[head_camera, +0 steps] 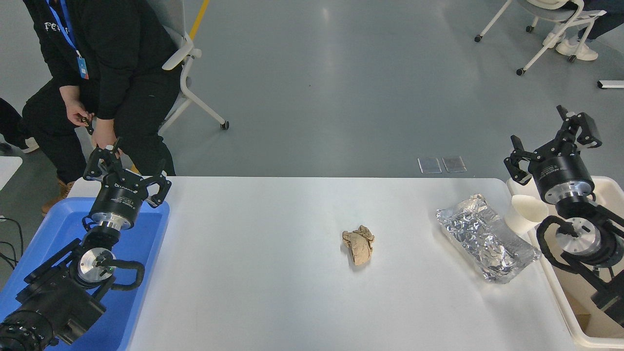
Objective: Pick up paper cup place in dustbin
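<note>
The white paper cup (524, 215) rests tilted at the table's right edge, against the rim of the cream dustbin (560, 297). My right gripper (551, 139) is open and empty. It is raised above the bin's far end, pointing away from me, with the cup just below and left of its wrist. My left gripper (129, 168) is open and empty, parked over the blue tray (146, 243) at the lower left.
A crinkled silver foil packet (487, 239) lies just left of the cup. A crumpled brown paper wad (359, 245) sits mid-table. A person in black sits at the far left behind the tray.
</note>
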You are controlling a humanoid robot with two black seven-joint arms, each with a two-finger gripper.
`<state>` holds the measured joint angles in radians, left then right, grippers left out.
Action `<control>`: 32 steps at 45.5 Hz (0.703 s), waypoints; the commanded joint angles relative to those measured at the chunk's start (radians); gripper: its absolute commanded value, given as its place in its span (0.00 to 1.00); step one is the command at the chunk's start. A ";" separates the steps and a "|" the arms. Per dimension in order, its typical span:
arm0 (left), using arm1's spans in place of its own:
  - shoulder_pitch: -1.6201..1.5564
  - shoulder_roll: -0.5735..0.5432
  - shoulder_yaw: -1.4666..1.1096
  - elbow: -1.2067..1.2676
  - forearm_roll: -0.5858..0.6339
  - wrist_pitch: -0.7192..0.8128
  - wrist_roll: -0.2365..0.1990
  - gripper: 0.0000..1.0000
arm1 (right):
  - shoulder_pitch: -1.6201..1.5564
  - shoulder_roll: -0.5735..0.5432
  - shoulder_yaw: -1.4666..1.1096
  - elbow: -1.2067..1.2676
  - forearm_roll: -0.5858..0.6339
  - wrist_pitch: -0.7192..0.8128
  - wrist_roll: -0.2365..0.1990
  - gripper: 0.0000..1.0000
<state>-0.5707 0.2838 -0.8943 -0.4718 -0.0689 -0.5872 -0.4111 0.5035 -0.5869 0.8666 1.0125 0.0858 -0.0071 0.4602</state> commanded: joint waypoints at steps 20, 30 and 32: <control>0.000 0.000 0.000 0.001 0.000 0.001 0.000 0.99 | 0.012 -0.005 -0.015 0.000 0.000 -0.001 0.000 1.00; 0.000 0.000 0.000 0.001 0.000 0.001 0.000 0.99 | 0.027 -0.022 -0.052 0.000 0.003 -0.001 -0.002 1.00; -0.001 0.000 0.000 0.001 0.000 0.001 0.000 0.99 | 0.035 -0.034 -0.069 0.000 0.003 -0.001 -0.002 1.00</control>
<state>-0.5713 0.2838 -0.8943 -0.4714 -0.0689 -0.5859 -0.4111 0.5180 -0.5975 0.8441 1.0124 0.0879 -0.0076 0.4591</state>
